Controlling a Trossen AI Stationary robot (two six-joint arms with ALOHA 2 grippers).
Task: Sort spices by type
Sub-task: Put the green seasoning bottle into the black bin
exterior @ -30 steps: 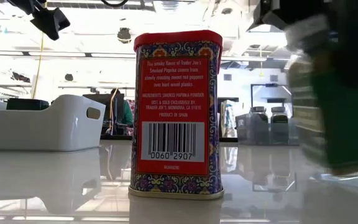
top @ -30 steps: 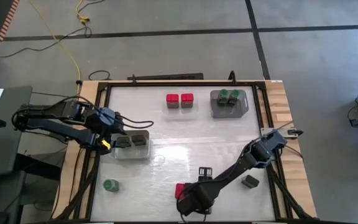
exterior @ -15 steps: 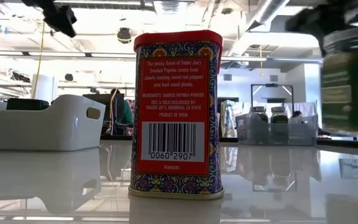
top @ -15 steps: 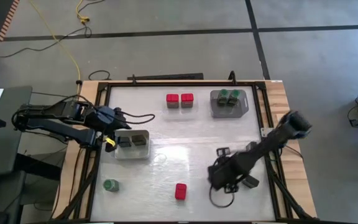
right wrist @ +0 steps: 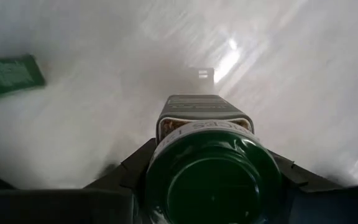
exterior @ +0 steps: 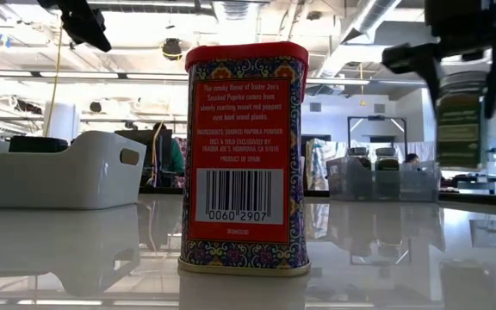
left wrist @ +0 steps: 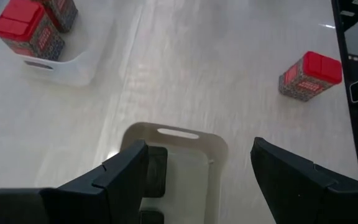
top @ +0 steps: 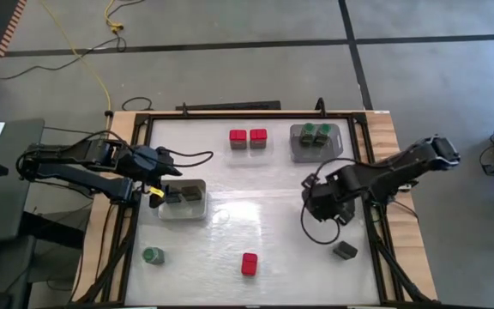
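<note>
- While the green-lidded jar (right wrist: 213,180) hangs clear of the bench (top: 264,206), pinched in the right pincer (top: 322,199) on the right half, the step in hand looks like carrying it to its own kind.
- Two matching jars stand in the clear tray (top: 317,144) at the far right — the likely drop, just beyond the pincer.
- To do it well: keep the jar upright, clear the tray wall before lowering, and set it in the free space beside the two, not on them.
- In the low view the jar (exterior: 461,120) hangs upright, long axis vertical, label side-on; the wrist view looks straight onto its lid.
- Farther out, a red tin (top: 249,263) stands alone near the front, two red tins (top: 248,137) sit at the far middle, a dark tin (top: 345,250) lies near right, and another green jar (top: 153,256) near left.
- Left pincer (top: 163,182) hovers spread over the white tray (top: 183,211) holding dark tins.
</note>
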